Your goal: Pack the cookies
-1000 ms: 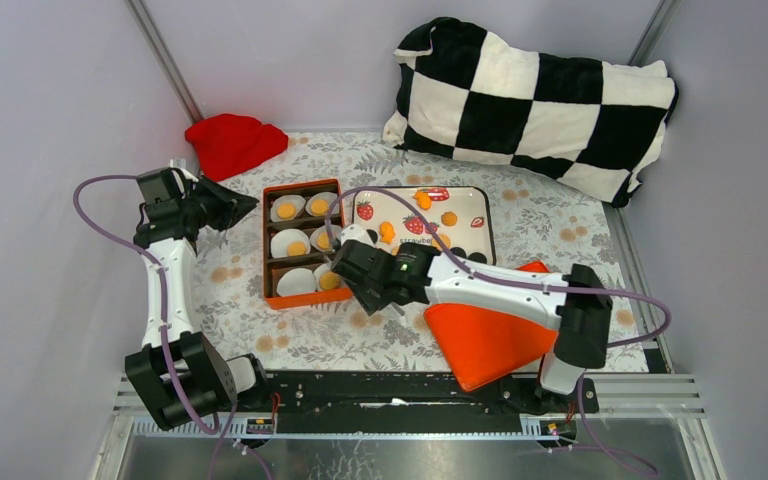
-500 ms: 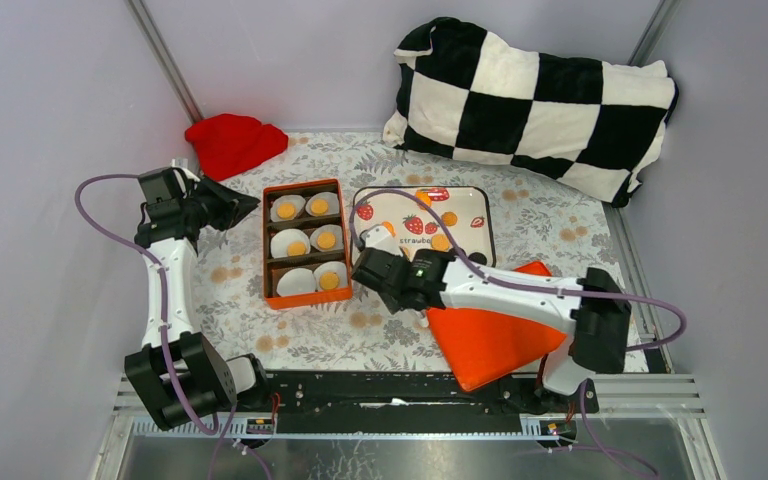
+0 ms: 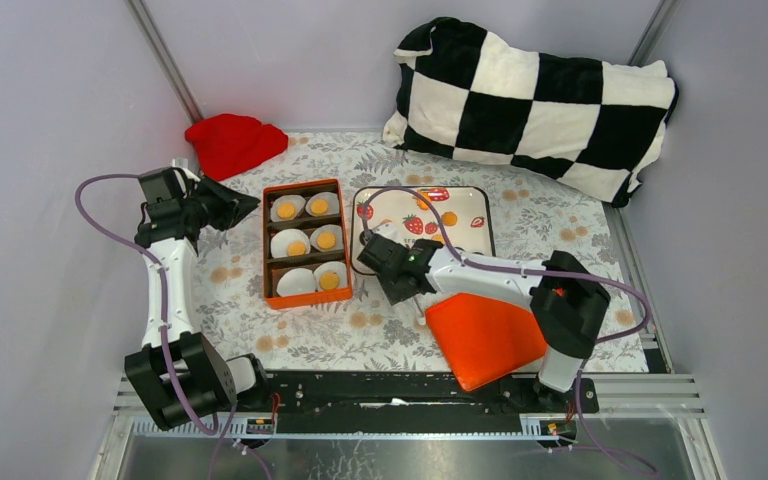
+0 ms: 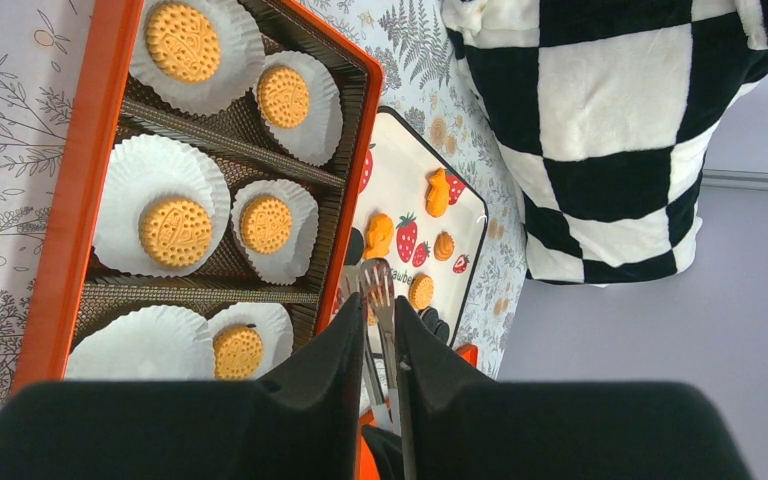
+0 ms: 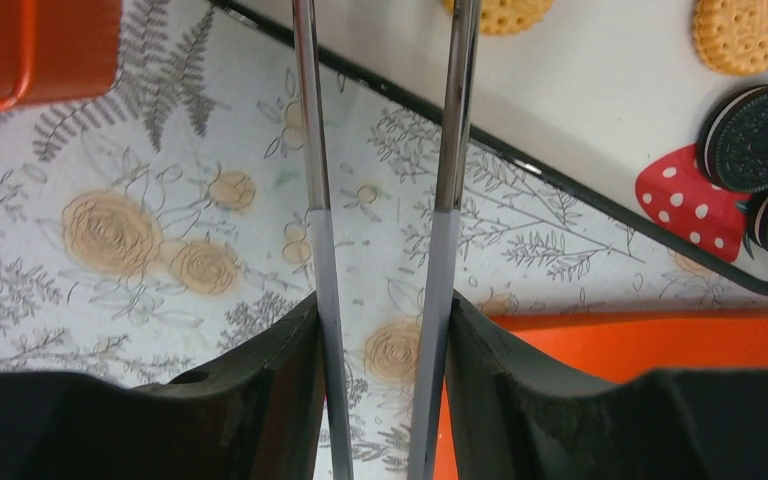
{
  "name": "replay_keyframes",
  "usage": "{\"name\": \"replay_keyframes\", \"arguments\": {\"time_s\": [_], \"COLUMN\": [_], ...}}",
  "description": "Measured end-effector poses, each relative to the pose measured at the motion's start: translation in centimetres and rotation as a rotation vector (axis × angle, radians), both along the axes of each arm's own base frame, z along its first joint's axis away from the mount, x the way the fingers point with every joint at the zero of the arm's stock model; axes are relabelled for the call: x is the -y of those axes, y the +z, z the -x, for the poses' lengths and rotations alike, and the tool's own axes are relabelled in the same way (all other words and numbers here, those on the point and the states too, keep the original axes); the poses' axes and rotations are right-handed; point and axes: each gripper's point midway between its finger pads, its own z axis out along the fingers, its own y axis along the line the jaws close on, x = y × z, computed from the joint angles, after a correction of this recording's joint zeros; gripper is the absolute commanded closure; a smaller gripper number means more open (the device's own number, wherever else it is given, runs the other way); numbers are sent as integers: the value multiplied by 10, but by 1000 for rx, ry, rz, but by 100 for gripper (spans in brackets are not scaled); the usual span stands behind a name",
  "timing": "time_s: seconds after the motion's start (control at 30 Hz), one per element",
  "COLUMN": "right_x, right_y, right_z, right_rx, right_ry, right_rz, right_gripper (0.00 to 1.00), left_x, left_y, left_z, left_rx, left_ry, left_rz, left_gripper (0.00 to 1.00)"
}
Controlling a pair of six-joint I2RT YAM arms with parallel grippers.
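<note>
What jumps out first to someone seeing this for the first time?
The big black-and-white checkered pillow at the far right corner grabs you first. Then the orange box of cookies in white paper cups, mid-table, and the metal tongs in the right arm's jaws beside it.

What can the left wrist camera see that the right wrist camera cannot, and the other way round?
Only the left wrist view: the inside of the box, with five cookies in liners and one liner empty, plus the pillow and the left gripper. Only the right wrist view: the right gripper pinching the tongs by their two metal arms, close up. Both: the tray with orange cookies on it, the tongs and the flowered tablecloth.
</note>
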Motion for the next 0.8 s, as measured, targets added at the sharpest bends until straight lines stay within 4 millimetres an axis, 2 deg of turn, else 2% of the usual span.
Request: {"name": "replay_keyframes", "arguments": {"time_s": [0.23,0.4,0.5,0.57,0.7,0.8], "right_x": [-5,-17,-21,-23,-23,-24], "right_y": [-12,-14,-15,-16,-16,-11], "right_z": [-19,-24,-27,-29,-32,-37], "right_rx": [-21,-31,-36,-39,-44,-34], "right_ry": [-13,5,11,13,20,24], "right_rz": [1,-16,-18,-16,-4,3], "right_gripper": [51,51,54,62,84,96], "left_x": [0,0,0,0,0,0], "left_y": [0,0,-1,-1,-1,0], "left_z": [0,0,0,0,0,0], "left_rx": [-1,-1,-1,-1,-1,-1], "left_ry": [0,-1,-1,-1,-1,-2], "left_rz": [0,0,0,0,0,1], "left_gripper": [79,79,79,79,79,79]}}
